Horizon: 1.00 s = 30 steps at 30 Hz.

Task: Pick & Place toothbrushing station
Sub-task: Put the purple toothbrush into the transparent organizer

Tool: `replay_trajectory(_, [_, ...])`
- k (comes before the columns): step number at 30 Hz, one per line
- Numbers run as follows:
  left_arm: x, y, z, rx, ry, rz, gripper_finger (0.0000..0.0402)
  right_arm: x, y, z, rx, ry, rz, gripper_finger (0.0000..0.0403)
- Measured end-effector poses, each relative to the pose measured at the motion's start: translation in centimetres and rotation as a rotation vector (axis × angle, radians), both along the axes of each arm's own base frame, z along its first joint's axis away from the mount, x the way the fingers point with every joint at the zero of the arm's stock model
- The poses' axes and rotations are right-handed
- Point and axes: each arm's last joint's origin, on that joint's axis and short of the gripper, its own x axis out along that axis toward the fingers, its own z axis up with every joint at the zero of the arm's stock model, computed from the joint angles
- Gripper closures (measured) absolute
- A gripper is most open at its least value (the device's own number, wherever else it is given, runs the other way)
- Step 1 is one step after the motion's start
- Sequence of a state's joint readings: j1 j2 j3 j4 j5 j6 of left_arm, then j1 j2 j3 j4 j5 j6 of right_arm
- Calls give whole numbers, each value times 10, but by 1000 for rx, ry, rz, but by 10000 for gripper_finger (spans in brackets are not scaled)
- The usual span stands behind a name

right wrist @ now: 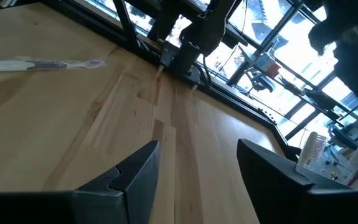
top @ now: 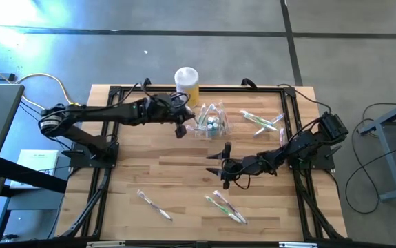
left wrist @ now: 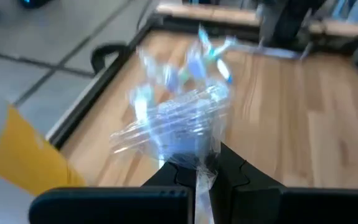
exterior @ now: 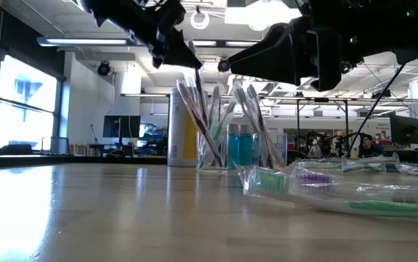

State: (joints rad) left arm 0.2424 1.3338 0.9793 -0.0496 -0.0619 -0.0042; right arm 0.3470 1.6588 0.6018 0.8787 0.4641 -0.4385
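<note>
Now left tool (closed) on toothbrushing station

A robotics lab or workshop in an open industrial hall. The wooden worktop sits in a black metal frame on a grey concrete floor, with cables trailing off at 10 o'clock. Beyond it, the low view shows ceiling strip lights, exposed ducts, large windows, monitors and desks.

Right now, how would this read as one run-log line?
left tool: shut on wrapped toothbrush | toothbrushing station: on table, far side | right tool: open, empty, mid-table
</note>
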Motion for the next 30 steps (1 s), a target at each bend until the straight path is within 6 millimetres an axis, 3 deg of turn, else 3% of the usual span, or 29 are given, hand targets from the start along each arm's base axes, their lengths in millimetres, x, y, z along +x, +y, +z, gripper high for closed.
replay_trajectory(14, [21,6,-37,-28,120,4,379,0,0,-1,-2,5,0,195])
replay_trajectory(30, [22,5,-40,-89,122,4,370,0,0,0,-1,4,0,195])
